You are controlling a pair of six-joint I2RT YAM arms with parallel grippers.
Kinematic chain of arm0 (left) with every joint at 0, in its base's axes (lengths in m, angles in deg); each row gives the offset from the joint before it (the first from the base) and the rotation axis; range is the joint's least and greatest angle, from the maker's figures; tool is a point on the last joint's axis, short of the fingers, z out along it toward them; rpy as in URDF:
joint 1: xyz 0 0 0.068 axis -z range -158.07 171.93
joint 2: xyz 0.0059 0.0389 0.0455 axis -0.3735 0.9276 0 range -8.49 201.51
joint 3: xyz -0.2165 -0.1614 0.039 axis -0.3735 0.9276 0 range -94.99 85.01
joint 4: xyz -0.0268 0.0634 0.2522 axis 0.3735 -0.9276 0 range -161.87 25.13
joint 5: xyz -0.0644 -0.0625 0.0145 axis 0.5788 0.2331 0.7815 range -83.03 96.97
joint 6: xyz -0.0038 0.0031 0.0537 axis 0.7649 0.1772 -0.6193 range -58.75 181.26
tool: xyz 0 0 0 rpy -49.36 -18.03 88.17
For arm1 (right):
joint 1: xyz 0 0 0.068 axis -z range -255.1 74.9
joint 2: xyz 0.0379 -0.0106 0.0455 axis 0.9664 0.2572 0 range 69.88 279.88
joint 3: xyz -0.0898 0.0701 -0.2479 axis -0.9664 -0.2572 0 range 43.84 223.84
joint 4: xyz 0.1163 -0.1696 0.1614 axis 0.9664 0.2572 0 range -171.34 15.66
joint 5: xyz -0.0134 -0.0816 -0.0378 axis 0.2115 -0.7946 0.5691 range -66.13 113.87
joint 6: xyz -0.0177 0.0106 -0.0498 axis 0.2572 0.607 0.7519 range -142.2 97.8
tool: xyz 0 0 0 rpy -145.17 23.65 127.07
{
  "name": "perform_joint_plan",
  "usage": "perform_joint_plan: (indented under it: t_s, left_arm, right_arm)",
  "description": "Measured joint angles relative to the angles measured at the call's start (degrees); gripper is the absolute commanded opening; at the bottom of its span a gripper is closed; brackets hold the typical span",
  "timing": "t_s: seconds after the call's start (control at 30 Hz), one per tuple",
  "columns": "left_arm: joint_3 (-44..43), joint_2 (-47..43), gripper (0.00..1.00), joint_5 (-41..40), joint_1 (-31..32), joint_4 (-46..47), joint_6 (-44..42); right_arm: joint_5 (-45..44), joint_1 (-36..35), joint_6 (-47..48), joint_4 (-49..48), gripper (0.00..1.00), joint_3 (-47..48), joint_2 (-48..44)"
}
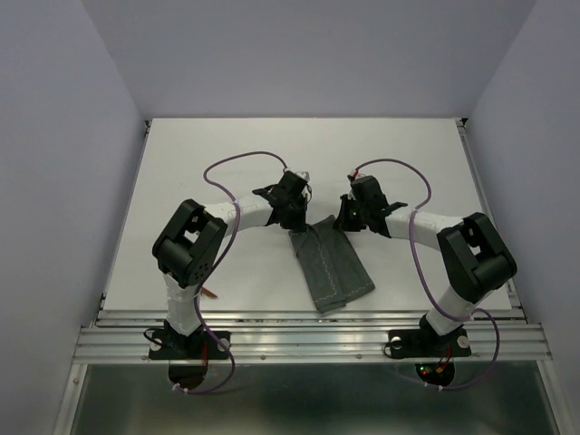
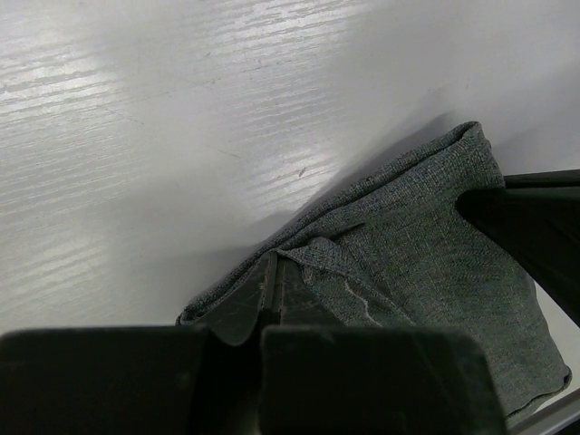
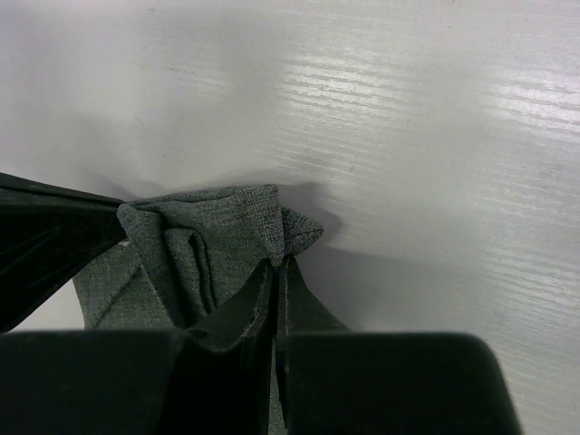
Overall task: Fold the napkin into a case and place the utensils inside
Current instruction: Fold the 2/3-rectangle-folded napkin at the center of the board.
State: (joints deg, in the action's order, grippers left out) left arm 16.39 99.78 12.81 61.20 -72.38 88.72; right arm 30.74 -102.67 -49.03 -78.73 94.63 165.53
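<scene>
The napkin [image 1: 332,268] was clamped at two corners by the left gripper [image 1: 294,220] and right gripper [image 1: 348,219], its length trailing behind them.

The napkin [image 1: 331,267] has its upper corners hidden under the left gripper [image 1: 294,225] and right gripper [image 1: 345,222]; the right wrist view's bottom crops it.

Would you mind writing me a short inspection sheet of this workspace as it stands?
Surface: white table.
Job's things: napkin folded into a strip, far end bunched; utensils not clearly seen.
Clutter: nothing seen.
Grippers: left gripper and right gripper each shut on the napkin's far edge.
Cables: purple cables, one loop per side.
Surroundings: pale walls; metal rail at the near edge.
</scene>
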Motion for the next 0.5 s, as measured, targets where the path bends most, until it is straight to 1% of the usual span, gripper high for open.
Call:
perform_joint_plan:
  t_s: [0.2,0.5]
  left_arm:
    - [0.0,0.5,0.0,0.1,0.0,0.6,0.0]
    - [0.0,0.6,0.0,0.1,0.0,0.7,0.0]
  right_arm:
    - [0.0,-1.1,0.0,0.2,0.01,0.0,-1.7]
    - [-0.2,-4.9,-0.2,0.9,0.01,0.2,-3.4]
